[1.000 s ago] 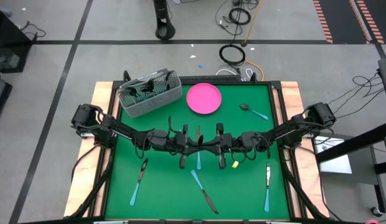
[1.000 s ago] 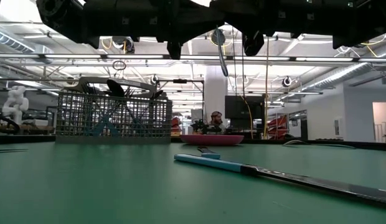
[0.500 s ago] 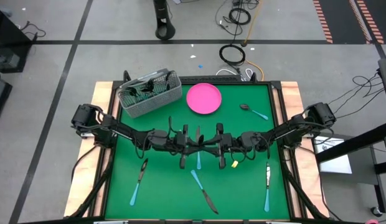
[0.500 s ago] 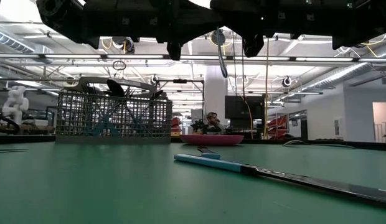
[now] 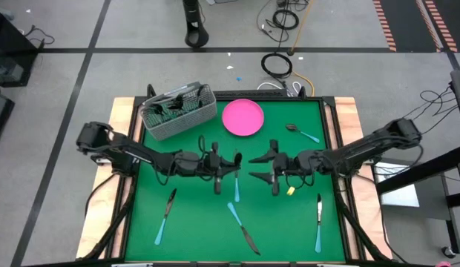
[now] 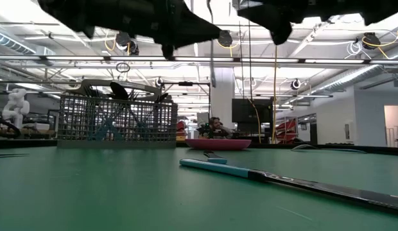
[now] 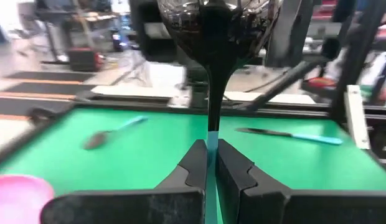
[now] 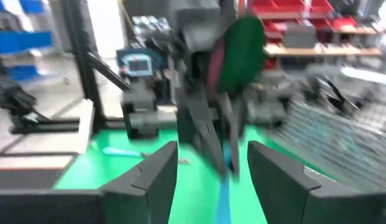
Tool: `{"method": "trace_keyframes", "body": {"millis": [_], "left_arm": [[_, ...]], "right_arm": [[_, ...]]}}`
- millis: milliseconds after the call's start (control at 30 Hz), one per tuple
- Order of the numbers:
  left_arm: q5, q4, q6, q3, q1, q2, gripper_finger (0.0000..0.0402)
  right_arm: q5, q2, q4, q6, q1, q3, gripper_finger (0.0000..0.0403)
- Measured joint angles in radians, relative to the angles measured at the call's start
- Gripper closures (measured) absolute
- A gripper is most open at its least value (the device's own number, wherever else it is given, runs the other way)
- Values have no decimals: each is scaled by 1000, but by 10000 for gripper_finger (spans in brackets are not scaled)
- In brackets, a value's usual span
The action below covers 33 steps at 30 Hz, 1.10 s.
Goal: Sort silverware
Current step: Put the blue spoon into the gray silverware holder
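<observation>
A: What's the left claw [image 5: 228,172] got?
B: It's clamped on 1 blue-handled spoon [image 7: 211,74], held above mid-bench [image 5: 193,222].
A: And the right claw [image 5: 264,167]?
B: Spread apart, empty, just beside it.

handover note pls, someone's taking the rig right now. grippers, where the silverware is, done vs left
Left gripper: shut on a blue-handled spoon, held above mid-table.
Right gripper: open, just beside it, holding nothing.
Basket at the far left already holds some silverware.
Still loose on the mat: spoon by the pink plate, four knives.
Left: the held spoon plus those five.
</observation>
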Motion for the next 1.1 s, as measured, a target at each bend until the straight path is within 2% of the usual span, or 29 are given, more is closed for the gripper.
{"method": "trace_keyframes", "body": {"millis": [100,233,433,500,667,833,1100], "left_arm": [[-69,-85,51,0,18,-86,391],[-209,-208,83,0,70,-192,391],[-525,-421,68,-7,194,-332,391],[-584,-447,34,-28,246,-368,391],[-597,-438,-20,-78,408,-414,391],[-436,-398,-106,-103,557,-388,391],[-401,-390,-104,-103,634,-282,391]], "right_arm": [[41,-49,-110,26,10,0,220],[44,-52,-127,27,30,0,222],[44,-39,-129,28,50,0,222],[43,-38,-130,28,55,0,222],[40,-38,-131,22,61,0,222],[41,-38,-115,15,60,0,222],[41,-38,-105,-6,58,0,222]]}}
